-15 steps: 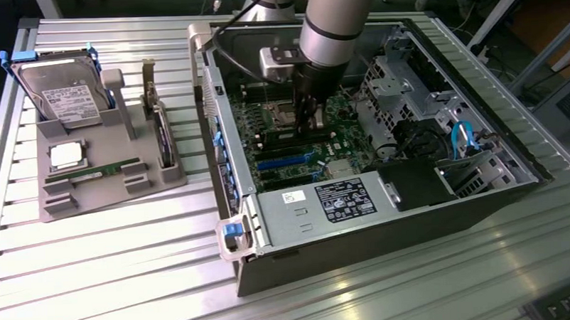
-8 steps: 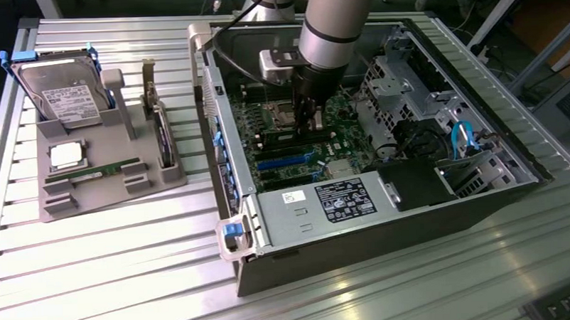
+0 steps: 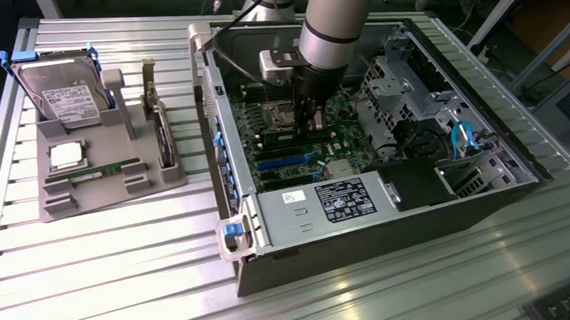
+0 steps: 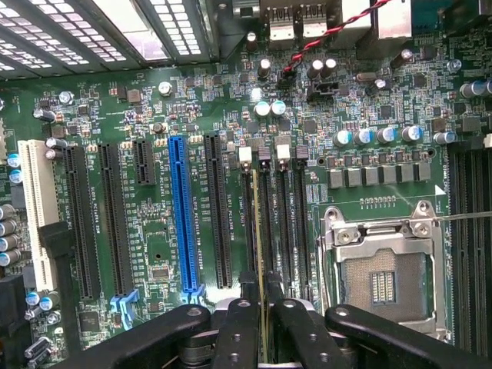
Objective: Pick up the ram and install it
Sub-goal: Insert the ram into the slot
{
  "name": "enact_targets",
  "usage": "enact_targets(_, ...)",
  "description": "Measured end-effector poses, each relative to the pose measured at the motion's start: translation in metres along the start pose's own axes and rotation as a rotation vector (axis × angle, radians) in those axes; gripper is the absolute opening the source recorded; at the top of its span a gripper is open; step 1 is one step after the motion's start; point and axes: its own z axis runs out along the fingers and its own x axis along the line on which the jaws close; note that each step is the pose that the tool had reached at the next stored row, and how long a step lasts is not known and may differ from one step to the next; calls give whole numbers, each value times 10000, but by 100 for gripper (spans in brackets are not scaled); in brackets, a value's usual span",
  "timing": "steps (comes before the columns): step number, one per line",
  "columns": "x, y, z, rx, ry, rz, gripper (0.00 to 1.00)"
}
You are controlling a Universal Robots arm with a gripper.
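My tool point(image 4: 261, 290) is pinched narrow on the ram point(image 4: 260, 246), which I see edge-on from the wrist camera as a thin pale-green sliver. Its long axis runs parallel to the black memory slots point(image 4: 288, 223) and directly over one of them (I can't tell if it's touching). In the exterior view the tool point(image 3: 309, 120) hangs at upper centre, inside the open computer case point(image 3: 392, 220) above the green motherboard point(image 3: 294, 142). The case lies on a ribbed metal table point(image 3: 127, 265), and a gray tray point(image 3: 59, 203) stands at the exterior view's left.
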Motion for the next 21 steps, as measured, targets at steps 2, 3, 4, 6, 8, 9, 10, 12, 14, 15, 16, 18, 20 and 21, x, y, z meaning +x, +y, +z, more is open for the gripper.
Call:
enact_targets(2, -2, -29, -152, 0, -3, -28, 14)
enact_targets(3, -2, -30, -183, 1, -7, -52, 14)
enact_targets(4, -2, -30, -183, 1, -8, -125, 14)
enact_targets(6, -1, -30, -183, 0, -6, -287, 14)
enact_targets(8, -1, -30, -183, 0, -4, -440, 14)
enact_targets(9, -1, -30, -183, -1, -4, -449, 14)
enact_targets(10, -1, -29, -184, -1, -4, -449, 14)
enact_targets(12, -1, -29, -184, -2, -4, -449, 14)
enact_targets(14, -1, -29, -184, -3, -4, -449, 14)
enact_targets(15, -1, -30, -183, -3, -4, -449, 14)
enact_targets(16, -1, -30, -184, -3, -3, -450, 14)
enact_targets(18, -1, -29, -182, -9, 0, -425, 14)
enact_targets(20, -1, -29, -176, -11, -1, -245, 14)
enact_targets(21, -1, -29, -174, -11, 0, -170, 14)
